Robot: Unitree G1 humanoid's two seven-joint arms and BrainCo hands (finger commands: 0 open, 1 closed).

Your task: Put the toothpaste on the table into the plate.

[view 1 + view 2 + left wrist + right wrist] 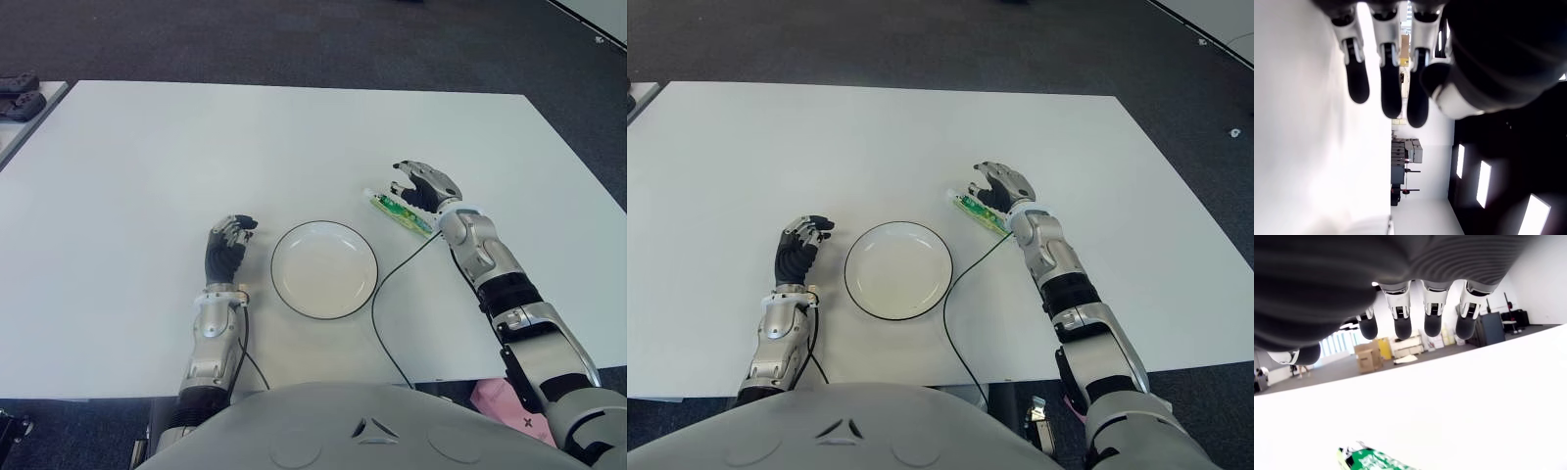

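The toothpaste (397, 211) is a green and white tube lying flat on the white table (196, 147), just right of the plate's far side. The white plate (324, 269) with a dark rim holds nothing. My right hand (419, 186) hovers over the tube's far end with its fingers spread, gripping nothing. In the right wrist view the fingertips (1402, 328) hang above the table and the toothpaste (1371, 461) shows below them, apart from them. My left hand (230, 240) shows just left of the plate, fingers relaxed and holding nothing.
A black cable (377, 313) runs from the right forearm across the table beside the plate to the front edge. Dark objects (20, 96) lie on a separate surface at the far left. Dark carpet surrounds the table.
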